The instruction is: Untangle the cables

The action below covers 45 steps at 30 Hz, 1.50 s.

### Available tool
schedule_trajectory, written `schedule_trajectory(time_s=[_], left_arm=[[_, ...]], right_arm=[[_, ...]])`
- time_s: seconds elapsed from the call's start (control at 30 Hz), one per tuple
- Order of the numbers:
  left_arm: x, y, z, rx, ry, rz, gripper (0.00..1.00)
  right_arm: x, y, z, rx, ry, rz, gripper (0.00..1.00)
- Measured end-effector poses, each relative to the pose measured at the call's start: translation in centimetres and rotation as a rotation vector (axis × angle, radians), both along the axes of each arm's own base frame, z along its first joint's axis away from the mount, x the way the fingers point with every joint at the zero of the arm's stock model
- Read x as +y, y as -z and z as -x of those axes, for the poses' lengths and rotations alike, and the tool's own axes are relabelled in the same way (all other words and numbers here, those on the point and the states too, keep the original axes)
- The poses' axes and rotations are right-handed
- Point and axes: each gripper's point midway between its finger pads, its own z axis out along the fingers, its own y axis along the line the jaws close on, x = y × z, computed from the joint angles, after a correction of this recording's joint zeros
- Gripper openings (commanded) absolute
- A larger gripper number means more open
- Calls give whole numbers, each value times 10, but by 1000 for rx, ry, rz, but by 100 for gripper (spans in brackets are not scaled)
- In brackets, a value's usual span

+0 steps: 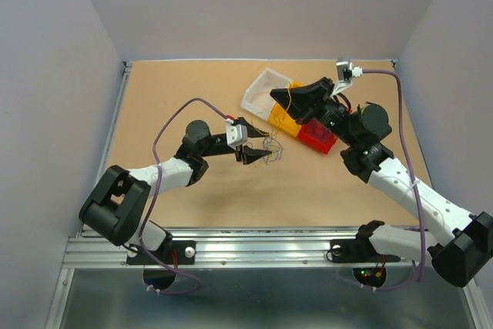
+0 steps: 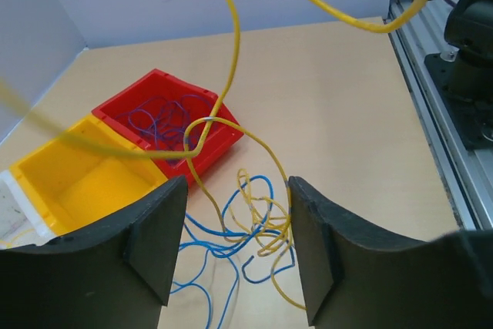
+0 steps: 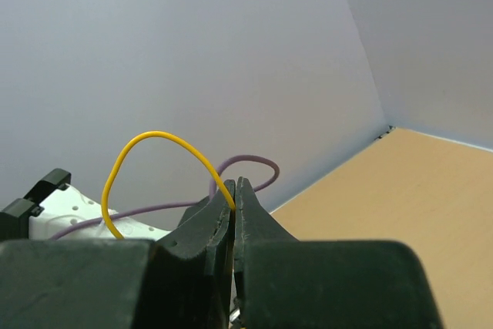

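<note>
The right gripper (image 3: 234,192) has its fingers pressed tight together. They pinch a yellow wire (image 3: 154,135) that loops up in the air. The left gripper (image 2: 236,190) has its fingers spread wide with nothing in them. It is level with the cables (image 2: 250,225), a messy little tangle of yellow and blue wires hanging in the air, near the red bin (image 2: 223,144). A long yellow strand rises from the tangle and goes out the top of the left wrist view. I think it is the one the right gripper holds. More blue wires lie inside the red bin. A yellow bin (image 2: 92,182) sits beside it, and a white bin (image 1: 258,92) sits past that.

The step looks like pulling one yellow wire out of the tangle. Next, the left gripper needs to close on the hanging tangle while the right one lifts. There is lots of room on the left arm's side of the table. The bins crowd the right side, and the metal rail (image 2: 431,75) marks the near edge.
</note>
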Motion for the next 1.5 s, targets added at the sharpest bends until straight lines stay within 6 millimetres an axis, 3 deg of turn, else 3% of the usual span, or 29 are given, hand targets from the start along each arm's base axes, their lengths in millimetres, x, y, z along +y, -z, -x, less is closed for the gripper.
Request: schedule_trajectory(time_s=[0.13,0.2,0.37,0.63,0.77,1.0,1.17,1.3,1.5], left_arm=[[-6,9,-10,4,-13,-18,16],[-9,13,-16,8,-15,-34,7],[-13,22,-25,14,-22,-65,6],[-14,51,-34,48,-41,-134,5],[-14,61,-39,70,-55,-165,7],[-2,53,-57,53,-191,-188,4],[23,2,-78,-28,-391,-133,0],[54,-28,-95,-42,-565,-88,0],[95,-30,-123,11,-783,-82,0]], right_arm=[[2,-8,-1,-2,-11,-13,1],[2,-17,-1,-13,-12,-25,1],[-4,-49,1,-60,9,-65,1],[-28,-139,10,-221,108,-160,1],[-35,-151,8,-247,158,-166,0],[-32,-130,-26,-210,273,-102,1],[-18,-95,-70,-154,358,-21,1],[-1,-44,-118,-68,434,76,1],[22,33,-171,42,487,211,1]])
